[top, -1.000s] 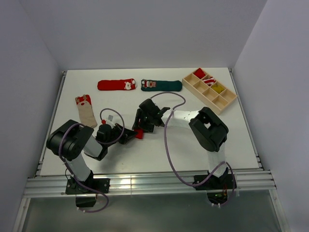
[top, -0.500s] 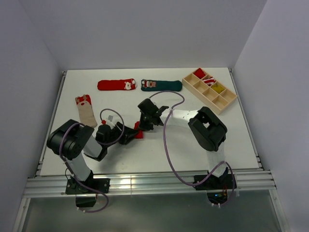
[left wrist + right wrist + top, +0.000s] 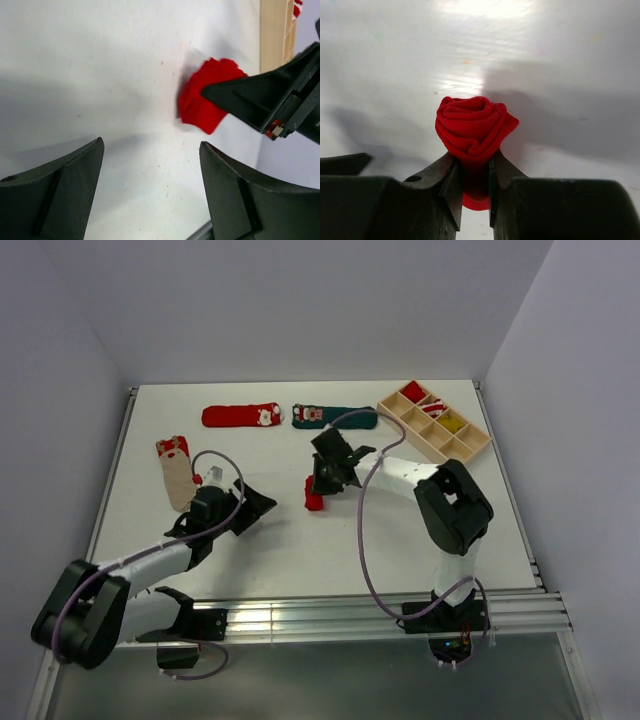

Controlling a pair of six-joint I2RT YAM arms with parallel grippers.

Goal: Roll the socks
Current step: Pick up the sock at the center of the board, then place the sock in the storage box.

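Right gripper (image 3: 474, 170) pinching rolled sock (image 3: 472, 125) (table (image 3: 400, 540) middle), left gripper (image 3: 151, 145) agape

free: desk (image 3: 300, 550) centre-front, right-front bare | mid: rolled red sock (image 3: 314, 499) | far edge: flat red sock (image 3: 238, 416), dark green sock (image 3: 338, 417) (nearly end to end), wooden divided tray (image 3: 416, 437) far right | left: beige sock (image 3: 178, 475)

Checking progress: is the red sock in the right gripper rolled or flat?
Rolled: the red sock shows a tight spiral of layers, pinched in the right gripper.
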